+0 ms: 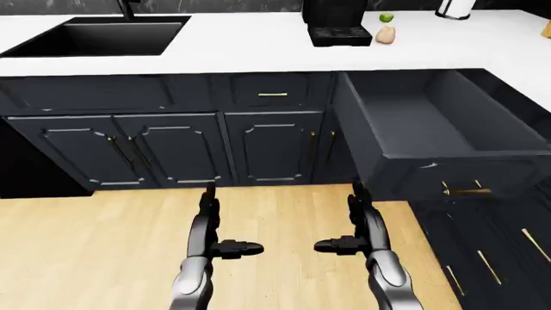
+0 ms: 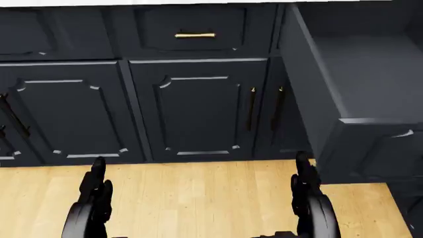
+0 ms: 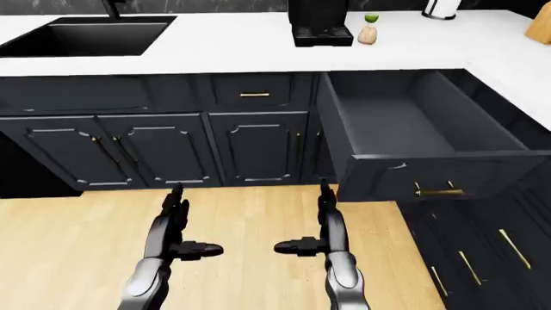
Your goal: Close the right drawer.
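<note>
Right drawer stands wide open as robot waits below

Both the left robot hand and right robot hand hang released, grasping nothing, while the right drawer juts out under the white tabletop; an off-centre push risks skewing or jamming it.

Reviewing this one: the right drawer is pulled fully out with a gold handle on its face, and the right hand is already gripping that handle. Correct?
Not quite. The right drawer is pulled out and its gold handle is on the face, but the right hand is not on it. The right-eye view shows that hand open over the wood floor, apart from the drawer.
</note>
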